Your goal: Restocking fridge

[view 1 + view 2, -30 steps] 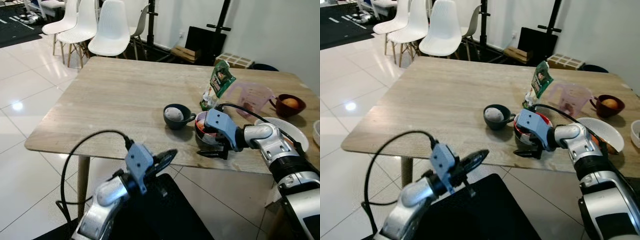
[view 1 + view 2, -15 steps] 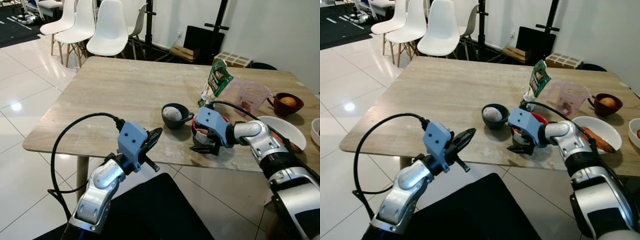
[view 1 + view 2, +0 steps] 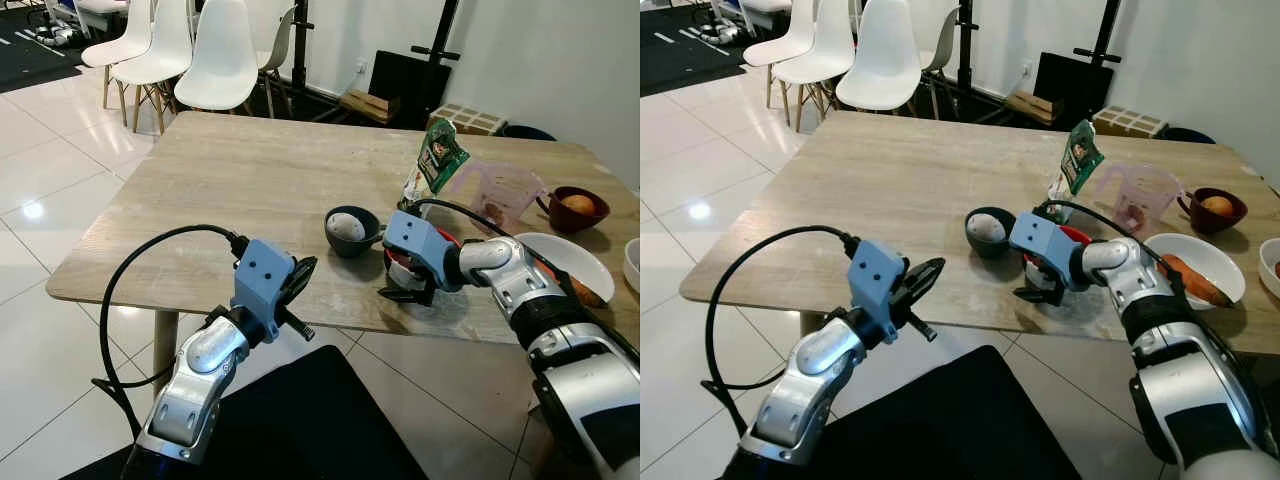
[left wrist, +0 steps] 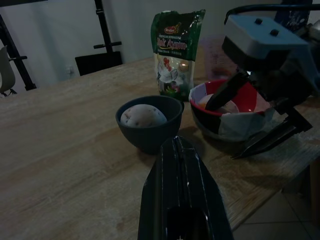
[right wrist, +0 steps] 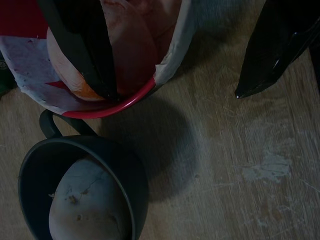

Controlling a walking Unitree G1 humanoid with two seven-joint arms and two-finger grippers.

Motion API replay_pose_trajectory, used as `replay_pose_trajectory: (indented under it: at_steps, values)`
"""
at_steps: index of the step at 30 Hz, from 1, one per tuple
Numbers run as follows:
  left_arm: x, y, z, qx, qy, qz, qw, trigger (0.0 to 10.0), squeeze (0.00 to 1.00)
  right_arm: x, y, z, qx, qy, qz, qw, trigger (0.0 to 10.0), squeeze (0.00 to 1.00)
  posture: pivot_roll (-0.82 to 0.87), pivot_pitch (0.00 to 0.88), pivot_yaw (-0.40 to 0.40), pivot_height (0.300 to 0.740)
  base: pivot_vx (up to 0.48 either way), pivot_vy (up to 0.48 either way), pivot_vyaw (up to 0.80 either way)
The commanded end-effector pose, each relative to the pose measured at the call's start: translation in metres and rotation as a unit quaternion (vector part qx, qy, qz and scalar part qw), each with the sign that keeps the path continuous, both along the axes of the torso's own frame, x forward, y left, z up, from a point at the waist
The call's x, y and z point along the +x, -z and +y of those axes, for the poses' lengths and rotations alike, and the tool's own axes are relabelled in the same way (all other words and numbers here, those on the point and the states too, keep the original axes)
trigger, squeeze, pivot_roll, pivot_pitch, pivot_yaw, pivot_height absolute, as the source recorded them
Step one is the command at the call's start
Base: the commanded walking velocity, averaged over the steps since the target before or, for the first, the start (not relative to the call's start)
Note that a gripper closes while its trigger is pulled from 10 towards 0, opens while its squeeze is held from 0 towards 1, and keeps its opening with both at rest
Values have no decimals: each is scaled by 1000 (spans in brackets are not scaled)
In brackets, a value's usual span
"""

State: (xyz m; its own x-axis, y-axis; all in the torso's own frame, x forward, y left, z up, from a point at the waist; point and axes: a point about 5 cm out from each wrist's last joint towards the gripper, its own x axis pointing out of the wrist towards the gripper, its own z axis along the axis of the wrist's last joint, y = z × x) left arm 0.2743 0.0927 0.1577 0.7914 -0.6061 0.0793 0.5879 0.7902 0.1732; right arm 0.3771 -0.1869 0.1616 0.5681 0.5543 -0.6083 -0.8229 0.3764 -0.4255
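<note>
A red bowl point(image 4: 227, 119) lined with paper and holding pale food stands near the table's front edge. My right gripper point(image 3: 394, 281) is open astride its rim, one finger point(image 5: 85, 45) inside the bowl and the other held outside above the tabletop. To the left of it is a dark handled cup point(image 3: 350, 230) holding a pale speckled round item point(image 4: 142, 116). Behind both stands a green packet point(image 3: 437, 165). My left gripper point(image 3: 306, 266) is shut and empty, hovering just off the front edge and pointing at the dark cup.
The wooden table point(image 3: 220, 190) also carries a pink measuring jug point(image 3: 500, 195), a brown cup with an orange item point(image 3: 577, 208) and a white bowl point(image 3: 560, 260) at the right. White chairs point(image 3: 215, 55) stand beyond the far side. The floor is tiled.
My left arm has moved forward towards the front edge. The right gripper has shifted slightly left at the red bowl, towards the dark cup.
</note>
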Motion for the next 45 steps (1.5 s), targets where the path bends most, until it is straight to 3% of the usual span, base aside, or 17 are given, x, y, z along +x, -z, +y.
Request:
replay_pose_trajectory:
  at_steps: [1, 14, 26, 34, 45]
  values:
    - [-2, 0, -3, 9, 14, 7, 1000, 10000, 0, -2, 5, -10, -21, 14, 19, 999, 10000, 0, -52, 56, -63, 700, 0, 0, 0]
    - [-7, 7, -8, 13, 34, 31, 999, 10000, 0, -6, 7, -26, -65, 12, 49, 997, 10000, 0, -53, 57, -62, 700, 0, 0, 0]
    - [-9, 8, -7, 25, 45, 43, 998, 10000, 0, -8, -1, -40, -71, 16, 56, 996, 10000, 0, -51, 57, -59, 700, 0, 0, 0]
    - [-10, 8, -7, 26, 49, 45, 997, 10000, 0, -5, -18, -47, -56, 26, 33, 998, 10000, 0, -51, 58, -59, 700, 0, 0, 0]
    - [-13, 9, -7, 28, 55, 51, 997, 10000, 0, -10, -35, -49, -41, -13, 40, 998, 10000, 0, -53, 59, -57, 700, 0, 0, 0]
